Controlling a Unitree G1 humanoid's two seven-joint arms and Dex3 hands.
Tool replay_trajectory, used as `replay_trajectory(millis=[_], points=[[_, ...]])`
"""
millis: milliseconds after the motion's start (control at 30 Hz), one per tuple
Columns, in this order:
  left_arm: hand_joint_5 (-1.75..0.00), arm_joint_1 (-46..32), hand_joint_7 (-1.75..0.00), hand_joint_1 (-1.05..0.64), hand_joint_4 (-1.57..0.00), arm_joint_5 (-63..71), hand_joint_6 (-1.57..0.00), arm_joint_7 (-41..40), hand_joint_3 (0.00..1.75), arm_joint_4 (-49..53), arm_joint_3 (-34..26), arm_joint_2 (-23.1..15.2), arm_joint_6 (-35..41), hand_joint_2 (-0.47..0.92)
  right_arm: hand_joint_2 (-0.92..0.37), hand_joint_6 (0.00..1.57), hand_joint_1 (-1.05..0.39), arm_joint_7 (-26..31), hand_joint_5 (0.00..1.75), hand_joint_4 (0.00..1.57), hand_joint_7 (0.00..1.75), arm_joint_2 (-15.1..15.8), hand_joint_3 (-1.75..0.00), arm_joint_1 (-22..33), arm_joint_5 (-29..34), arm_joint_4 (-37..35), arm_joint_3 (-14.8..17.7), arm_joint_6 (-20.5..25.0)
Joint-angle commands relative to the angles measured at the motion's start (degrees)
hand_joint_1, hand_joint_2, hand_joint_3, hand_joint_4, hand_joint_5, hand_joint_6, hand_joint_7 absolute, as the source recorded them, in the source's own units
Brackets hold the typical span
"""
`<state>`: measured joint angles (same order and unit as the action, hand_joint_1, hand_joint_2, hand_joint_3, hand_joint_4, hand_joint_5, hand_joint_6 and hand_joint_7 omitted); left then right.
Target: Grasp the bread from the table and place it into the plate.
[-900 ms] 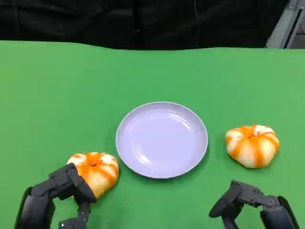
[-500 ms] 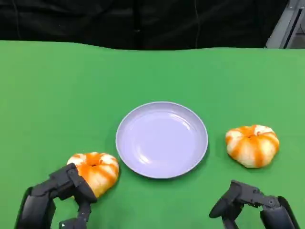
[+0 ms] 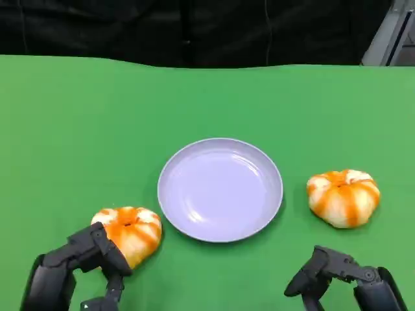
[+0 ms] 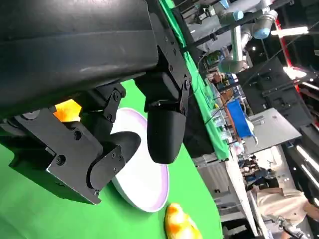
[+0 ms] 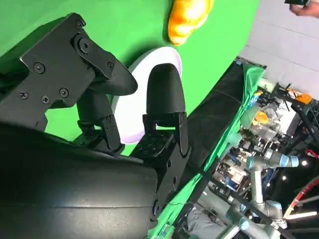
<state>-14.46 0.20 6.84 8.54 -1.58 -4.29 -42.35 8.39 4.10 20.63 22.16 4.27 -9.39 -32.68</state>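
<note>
Two round orange-and-white breads lie on the green table. The left bread (image 3: 130,230) sits just left of the pale lilac plate (image 3: 220,146), and the right bread (image 3: 343,196) lies to the plate's right. My left hand (image 3: 81,262) is at the left bread's near-left side, with its fingers (image 3: 110,253) nearly closed against it; the bread rests on the table. A sliver of that bread (image 4: 67,109) shows behind the fingers, with the plate (image 4: 144,186) and the other bread (image 4: 179,225) beyond. My right hand (image 3: 334,275) hovers with fingers apart, short of the right bread (image 5: 187,17).
The green table (image 3: 97,116) runs back to a black curtain (image 3: 194,29). The plate's rim (image 5: 169,54) shows past my right fingers. Lab benches and a grey robot arm (image 4: 244,25) stand beyond the table's far side.
My left hand has sunk very slightly toward the near edge. The breads, the plate and the right hand have not moved.
</note>
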Motion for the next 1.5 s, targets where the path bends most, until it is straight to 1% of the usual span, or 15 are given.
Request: replay_trajectory(millis=[33,67,100,167,300,333,367,400,467,600,733,900,1100,1233,1500], points=[[-0.93,1.3,-0.63,-0.11,-0.54,7.21,-0.6,-3.29,0.55,2.34,-2.59,-2.84,-2.35,0.72,-0.35,0.82,-0.07,0.53,1.56,0.77,1.23,-0.33,-1.32,0.98,0.48,1.42,-0.47,0.79],[-0.71,1.54,-0.34,-0.13,-0.54,8.6,-0.64,-4.02,0.31,2.79,-2.92,-3.11,-2.77,0.84,-0.35,0.82,-0.07,0.57,1.56,0.77,1.23,-0.43,-1.32,1.07,0.6,1.59,-0.58,0.94],[-0.63,1.62,-0.24,-0.13,-0.55,9.15,-0.66,-4.42,0.22,2.99,-2.97,-3.15,-2.96,0.88,-0.35,0.82,-0.07,0.57,1.57,0.77,1.23,-0.45,-1.32,1.11,0.65,1.66,-0.6,1.03],[-0.57,1.75,-0.16,-0.14,-0.55,9.68,-0.67,-5.04,0.16,3.33,-2.91,-3.22,-3.26,0.91,-0.35,0.81,-0.07,0.57,1.57,0.76,1.23,-0.48,-1.32,1.16,0.71,1.77,-0.62,1.15],[-0.55,1.87,-0.13,-0.14,-0.55,10.03,-0.68,-5.69,0.13,3.7,-2.73,-3.39,-3.61,0.92,-0.35,0.81,-0.07,0.55,1.57,0.76,1.24,-0.5,-1.32,1.2,0.73,1.86,-0.63,1.24],[-0.55,2.65,-0.13,-0.14,-0.55,15.86,-0.68,-7.31,0.13,3.15,-3.01,-5.23,-1.31,0.92,-0.35,0.81,-0.07,0.69,1.57,0.76,1.24,-0.82,-1.32,1.47,1.21,2.32,-0.95,1.62],[-0.46,3.23,-0.06,-0.26,-0.41,20.38,-0.52,-8.68,0.1,2.74,-3.2,-6.59,0.45,0.91,-0.36,0.81,-0.08,0.81,1.58,0.76,1.24,-1.07,-1.32,1.68,1.58,2.69,-1.21,1.92],[-0.4,3.62,-0.03,-0.34,-0.33,23.64,-0.41,-9.83,0.06,2.44,-3.27,-7.52,1.71,0.9,-0.36,0.81,-0.09,0.9,1.59,0.76,1.25,-1.23,-1.32,1.83,1.85,2.95,-1.39,2.16],[-0.36,3.79,-0.01,-0.38,-0.29,26.01,-0.36,-11.35,0.04,2.17,-2.95,-8.16,2.75,0.91,-0.36,0.81,-0.1,0.99,1.6,0.76,1.25,-1.33,-1.32,1.95,2.06,3.2,-1.52,2.44],[-0.21,6.82,0.0,-0.47,-0.3,42.48,-0.29,-13.08,0.01,-2.93,0.19,-10.9,17.45,0.91,-0.35,0.81,-0.09,1.61,1.59,0.77,1.24,-1.38,-1.32,2.41,2.55,3.57,-1.77,2.44],[-0.17,9.0,0.0,-0.48,-0.32,47.55,-0.27,-13.42,0.0,-3.5,3.54,-11.9,24.53,0.9,-0.35,0.81,-0.09,1.77,1.58,0.78,1.23,-1.14,-1.31,2.7,2.55,3.84,-1.84,2.56],[-0.17,11.47,0.0,-0.49,-0.34,50.53,-0.27,-14.13,0.0,-2.5,7.22,-13.0,30.23,0.9,-0.36,0.82,-0.09,1.63,1.57,0.78,1.22,-0.98,-1.3,2.98,2.51,4.17,-1.88,2.77],[-0.16,12.75,0.0,-0.49,-0.35,50.68,-0.27,-14.98,0.0,-1.84,9.87,-13.89,33.31,0.89,-0.37,0.83,-0.09,1.66,1.57,0.78,1.21,-0.9,-1.29,3.02,2.56,4.29,-1.95,2.9],[-0.13,18.23,0.0,-0.53,-0.28,54.46,-0.21,-13.63,0.0,2.02,14.99,-12.26,39.24,0.89,-0.37,0.83,-0.08,2.05,1.54,0.79,1.2,-1.33,-1.27,3.35,3.33,4.74,-2.46,3.2],[-0.11,19.43,0.0,-0.56,-0.21,54.8,-0.16,-12.95,0.0,0.35,19.26,-12.78,44.44,0.89,-0.38,0.84,-0.08,2.2,1.53,0.8,1.18,-1.53,-1.25,3.68,3.64,5.31,-2.82,3.67]])
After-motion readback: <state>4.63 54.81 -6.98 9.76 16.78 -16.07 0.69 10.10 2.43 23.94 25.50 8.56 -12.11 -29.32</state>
